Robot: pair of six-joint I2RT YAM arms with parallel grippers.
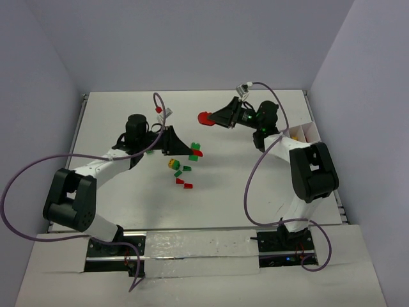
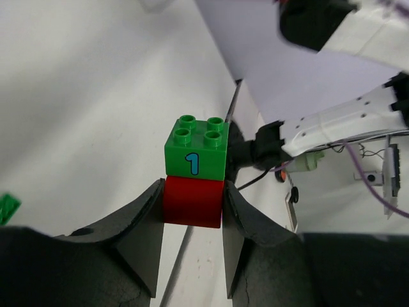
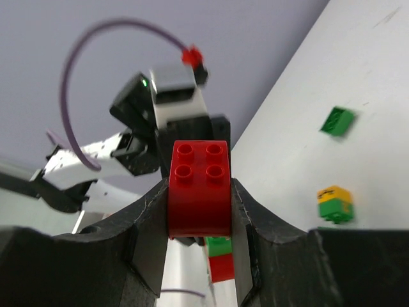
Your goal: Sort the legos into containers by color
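Note:
My left gripper (image 2: 192,206) is shut on the red lower brick of a two-brick stack (image 2: 193,201), which carries a green brick marked "1" (image 2: 196,150). From above, this gripper (image 1: 190,152) hovers over the table's middle. My right gripper (image 3: 199,204) is shut on a red lego (image 3: 199,188), held above the far centre of the table (image 1: 205,118). Loose legos lie below the left gripper: a yellow-on-green pair (image 1: 172,164), a green one (image 1: 186,169) and red ones (image 1: 179,181). The white containers tray (image 1: 311,131) sits at the right, partly hidden by the right arm.
Purple cables loop beside both arms (image 1: 252,185). A green brick (image 3: 337,121) and the yellow-green pair (image 3: 335,203) show on the table in the right wrist view. Walls close in at the back and on both sides.

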